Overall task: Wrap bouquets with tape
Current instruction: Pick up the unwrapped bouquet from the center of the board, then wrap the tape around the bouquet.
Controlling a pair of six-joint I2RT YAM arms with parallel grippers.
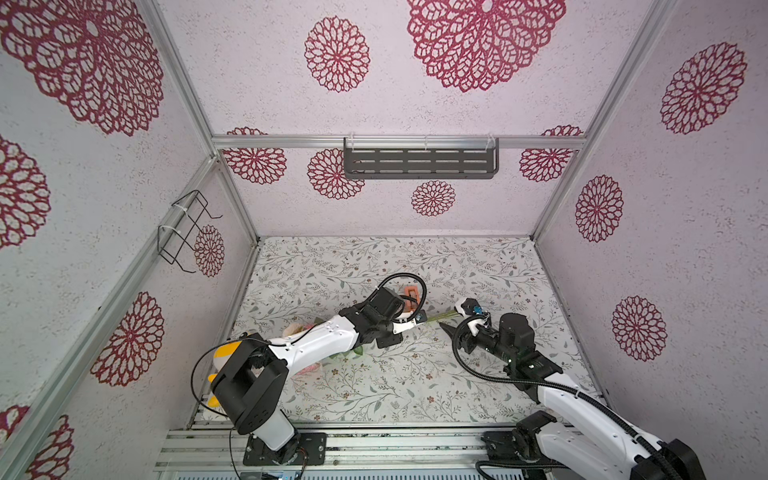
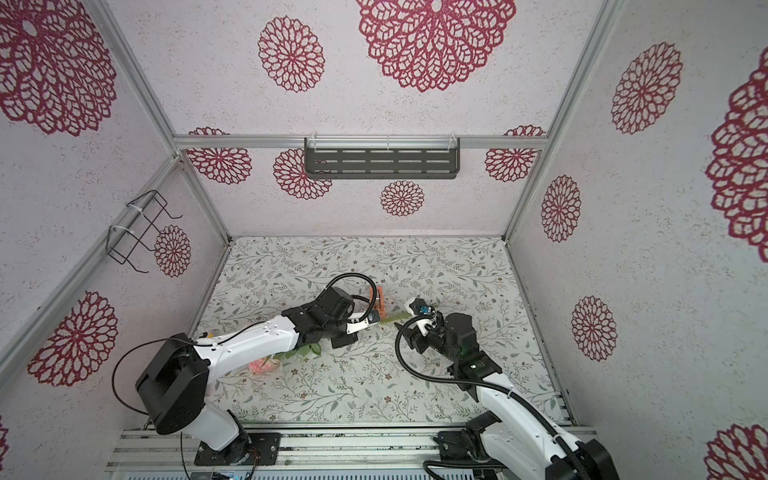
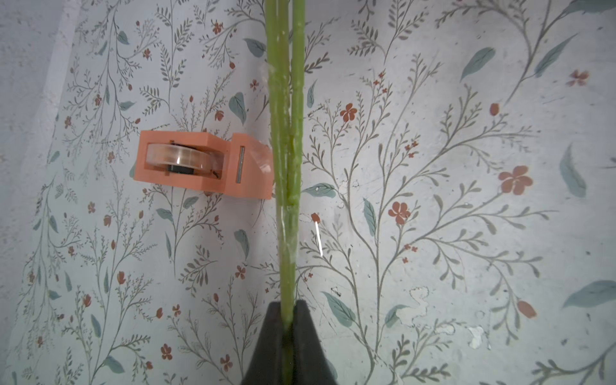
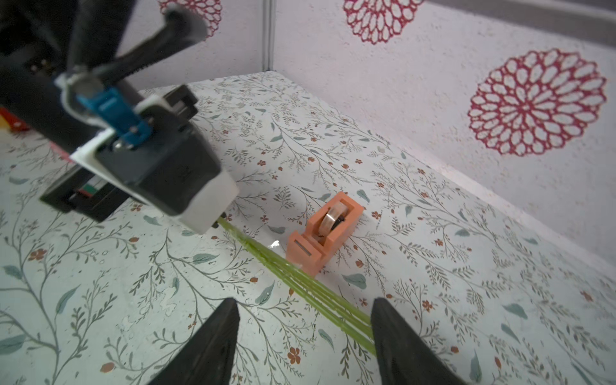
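Floral-print table (image 1: 478, 270) down below, scuffed and flaking in spots in the left wrist view. Up on the back wall (image 1: 270, 104), a dark slotted shelf (image 1: 419, 163) hanging from a metal bar (image 1: 291, 142), plus a black wire rack (image 1: 185, 230) zip-tied to the left frame (image 1: 124, 286). Red medallion prints (image 1: 336, 54) all over the pale walls, ribbed rails (image 1: 395, 444) along the near edge.

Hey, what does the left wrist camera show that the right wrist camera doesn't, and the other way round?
Only the left wrist view: the left gripper, fingers shut on the bouquet stems. Only the right wrist view: the right gripper, fingers open, the left arm's wrist housing hiding that grip, and the red-flowered wall. Both: the stems beside the orange tape dispenser on the leafy-print table.
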